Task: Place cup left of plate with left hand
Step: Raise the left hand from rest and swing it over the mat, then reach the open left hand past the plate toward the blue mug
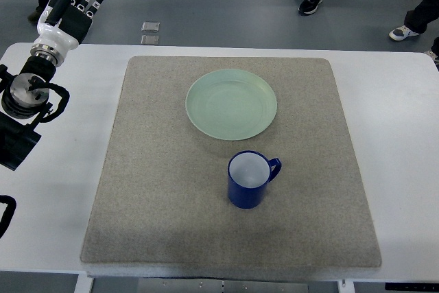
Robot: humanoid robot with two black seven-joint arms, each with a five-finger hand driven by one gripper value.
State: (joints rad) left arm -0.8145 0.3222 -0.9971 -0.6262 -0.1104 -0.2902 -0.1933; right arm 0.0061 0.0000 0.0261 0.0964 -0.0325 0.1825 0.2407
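White table (55, 190) carries grey felt mat (151, 190), square to table, covering most of top.

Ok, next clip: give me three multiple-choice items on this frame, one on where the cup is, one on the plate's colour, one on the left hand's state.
1. Where does the cup stand relative to the plate?
A. On the plate
B. On the mat, on the near side of the plate
C. Off the mat, far left

2. What colour is the plate?
A. Pale green
B. Red
C. Black

3. What is the left hand doing?
A. Gripping the cup
B. Pressing on the plate
C. Open, holding nothing, over the table's far left corner

Answers: 1 B, the blue cup sits on the grey mat apart from the plate's near rim. 2 A, its surface is light green. 3 C, the fingers are extended, far from both items.
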